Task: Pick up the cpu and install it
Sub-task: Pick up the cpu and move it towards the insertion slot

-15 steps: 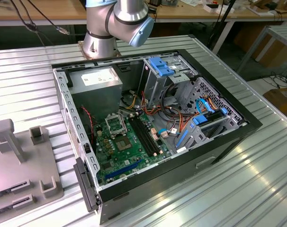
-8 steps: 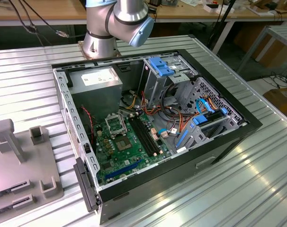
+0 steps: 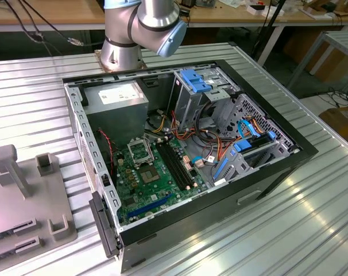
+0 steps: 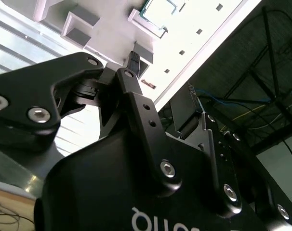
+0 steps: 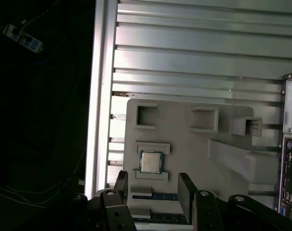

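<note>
The cpu (image 5: 151, 162) is a small square chip with a silver-grey top. It lies flat in a framed pocket of the grey fixture plate (image 5: 184, 144), and also shows in the second wrist view as the cpu (image 4: 158, 8). My gripper (image 5: 153, 192) hovers above the plate just beside the chip, apart from it. It stands open, with its two black fingers (image 5: 185, 192) wide apart; in the second wrist view the gripper (image 4: 160, 82) holds nothing. In the exterior view the silver-framed socket (image 3: 140, 150) sits on the green motherboard inside the open computer case (image 3: 277, 167).
The grey fixture plate (image 3: 24, 195) with raised blocks and slots lies at the exterior view's left, on the ribbed metal table (image 3: 289, 230). The arm's base (image 3: 122, 52) stands behind the case. Cables, black memory slots (image 3: 177, 167) and blue drive brackets crowd the case interior.
</note>
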`<state>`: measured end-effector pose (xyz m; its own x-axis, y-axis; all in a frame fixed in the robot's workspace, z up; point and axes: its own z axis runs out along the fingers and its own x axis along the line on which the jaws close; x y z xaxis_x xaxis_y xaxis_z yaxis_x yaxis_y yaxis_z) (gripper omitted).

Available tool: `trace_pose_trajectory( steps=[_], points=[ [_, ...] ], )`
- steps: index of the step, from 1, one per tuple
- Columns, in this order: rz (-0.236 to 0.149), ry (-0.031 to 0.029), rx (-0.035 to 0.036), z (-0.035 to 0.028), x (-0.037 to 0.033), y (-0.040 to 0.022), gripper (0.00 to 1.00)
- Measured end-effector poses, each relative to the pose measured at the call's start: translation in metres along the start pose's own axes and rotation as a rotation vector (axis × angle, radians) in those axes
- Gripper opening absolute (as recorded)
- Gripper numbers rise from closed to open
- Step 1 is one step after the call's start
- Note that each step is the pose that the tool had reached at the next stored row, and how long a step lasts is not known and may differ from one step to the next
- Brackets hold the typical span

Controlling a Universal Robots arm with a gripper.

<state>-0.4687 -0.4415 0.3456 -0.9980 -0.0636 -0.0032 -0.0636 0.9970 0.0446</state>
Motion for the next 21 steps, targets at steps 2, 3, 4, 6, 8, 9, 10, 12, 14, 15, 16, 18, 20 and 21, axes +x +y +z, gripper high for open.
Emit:
trace_pose_trajectory(
  steps=[2,3,4,6,8,9,10,12,14,15,16,18,20,21],
  points=[
    [-0.003,0.0001,0.0000,0.0027,0.0000,-0.0002,0.54],
    [-0.004,0.0001,0.0000,0.0037,0.0000,-0.0002,0.54],
    [-0.007,0.0001,0.0000,0.0048,0.0000,-0.0003,0.54],
    [-0.013,0.0002,0.0000,0.0063,-0.0001,-0.0010,0.54],
    [-0.018,0.0000,-0.0001,0.0069,0.0002,-0.0027,0.54],
    [-0.019,-0.0002,0.0000,0.0070,0.0003,-0.0035,0.54],
    [-0.020,-0.0004,0.0000,0.0072,0.0004,-0.0042,0.54],
    [-0.022,-0.0008,0.0000,0.0075,0.0004,-0.0051,0.54],
    [-0.023,-0.0012,0.0000,0.0077,0.0005,-0.0055,0.54],
    [-0.023,-0.0014,0.0000,0.0079,0.0005,-0.0056,0.54],
    [-0.023,-0.0013,0.0001,0.0079,0.0005,-0.0057,0.54],
    [-0.024,-0.0013,0.0006,0.0085,0.0005,-0.0058,0.54],
    [-0.024,-0.0019,0.0027,0.0093,0.0004,-0.0059,0.54],
    [-0.024,-0.0028,0.0033,0.0097,0.0005,-0.0059,0.54]
  ],
)
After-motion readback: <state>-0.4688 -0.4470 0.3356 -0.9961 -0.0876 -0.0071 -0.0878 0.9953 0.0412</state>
